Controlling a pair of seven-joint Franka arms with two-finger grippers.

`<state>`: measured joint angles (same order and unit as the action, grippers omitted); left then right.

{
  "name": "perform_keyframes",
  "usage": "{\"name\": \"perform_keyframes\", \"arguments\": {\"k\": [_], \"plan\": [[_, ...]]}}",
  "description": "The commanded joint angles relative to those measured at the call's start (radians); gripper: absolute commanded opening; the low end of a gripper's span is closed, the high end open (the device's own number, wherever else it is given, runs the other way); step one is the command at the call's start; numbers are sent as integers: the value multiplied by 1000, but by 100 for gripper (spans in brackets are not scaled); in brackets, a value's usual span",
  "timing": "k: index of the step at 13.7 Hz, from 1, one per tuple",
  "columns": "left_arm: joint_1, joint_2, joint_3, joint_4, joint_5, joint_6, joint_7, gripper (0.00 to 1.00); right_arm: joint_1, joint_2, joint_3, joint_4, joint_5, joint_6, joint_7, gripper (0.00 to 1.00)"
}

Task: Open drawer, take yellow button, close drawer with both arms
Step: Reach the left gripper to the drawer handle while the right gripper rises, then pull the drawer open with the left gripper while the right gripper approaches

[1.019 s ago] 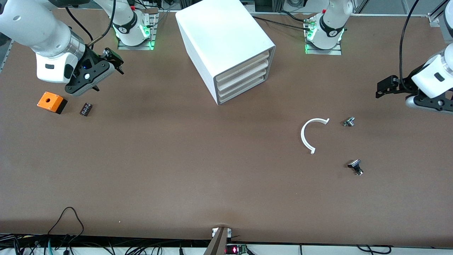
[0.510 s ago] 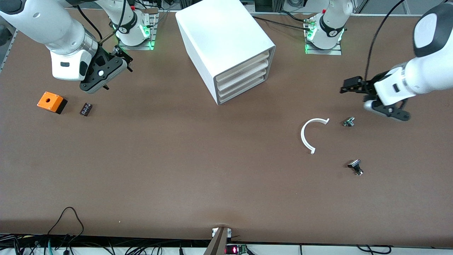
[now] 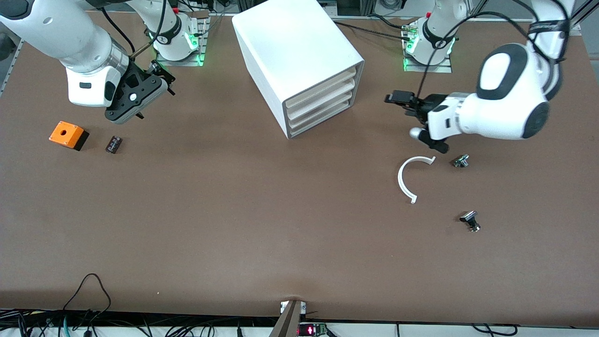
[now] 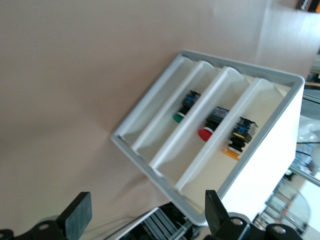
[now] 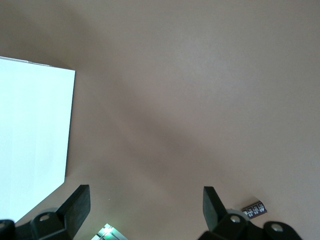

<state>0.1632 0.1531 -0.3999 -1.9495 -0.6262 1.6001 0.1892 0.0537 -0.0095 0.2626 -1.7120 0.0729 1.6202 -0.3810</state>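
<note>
Cabinet [image 3: 299,61]: large white box, standing between the two arm bases with its open face turned toward the left arm's end of the table.
Drawer [image 3: 323,84]: uppermost of four shallow trays, fully pushed in; not yet opened.
Button [image 4: 236,141]: orange cap on a dark body, seen in the left wrist view lying inside one tray of the cabinet; from this angle I cannot say with certainty that it is the top tray. Green-capped [image 4: 184,107] and red-capped [image 4: 212,123] buttons lie in neighbouring trays.
Left gripper [image 3: 403,100]: fingers spread wide, holding nothing, in the air in front of the drawer fronts and aimed at them, well apart from them.
Right gripper [image 3: 146,89]: fingers spread wide, empty, waiting over the table near the orange box [image 3: 68,135] and a small dark part [image 3: 113,143].
Loose items: white curved piece [image 3: 406,180] and two small metal parts [image 3: 461,161] [image 3: 471,221] on the table near the left arm.
Risk, wrong tray: the fronts are thin and closely stacked, so a slightly low approach would likely catch the second drawer.
Risk, cabinet shift: pulling with one arm could drag the whole box if it is unbraced.
Risk, wrong button: the three coloured caps lie close together.
</note>
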Motion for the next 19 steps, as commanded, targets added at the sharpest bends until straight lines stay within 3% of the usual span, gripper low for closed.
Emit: {"name": "perform_keyframes", "arguments": {"k": [1, 5, 8, 9, 17, 19], "plan": [[-2, -10, -74, -92, -62, 108, 18, 100, -20, 17, -9, 15, 2, -40, -10, 100], [-10, 37, -126, -146, -82, 164, 29, 100, -25, -7, -23, 41, 5, -48, -24, 100], [-27, 80, -126, -151, -191, 164, 26, 100, -26, 0, -25, 246, 18, -193, -32, 100], [-28, 94, -126, -151, -225, 164, 30, 99, -25, -9, -20, 268, 18, -207, -51, 100], [-70, 115, -126, -169, -296, 167, 19, 87, -20, 81, -17, 253, -31, -131, -65, 100], [-80, 111, -135, -187, -297, 169, 21, 85, -28, 140, -22, 255, -22, -39, -35, 100]]}}
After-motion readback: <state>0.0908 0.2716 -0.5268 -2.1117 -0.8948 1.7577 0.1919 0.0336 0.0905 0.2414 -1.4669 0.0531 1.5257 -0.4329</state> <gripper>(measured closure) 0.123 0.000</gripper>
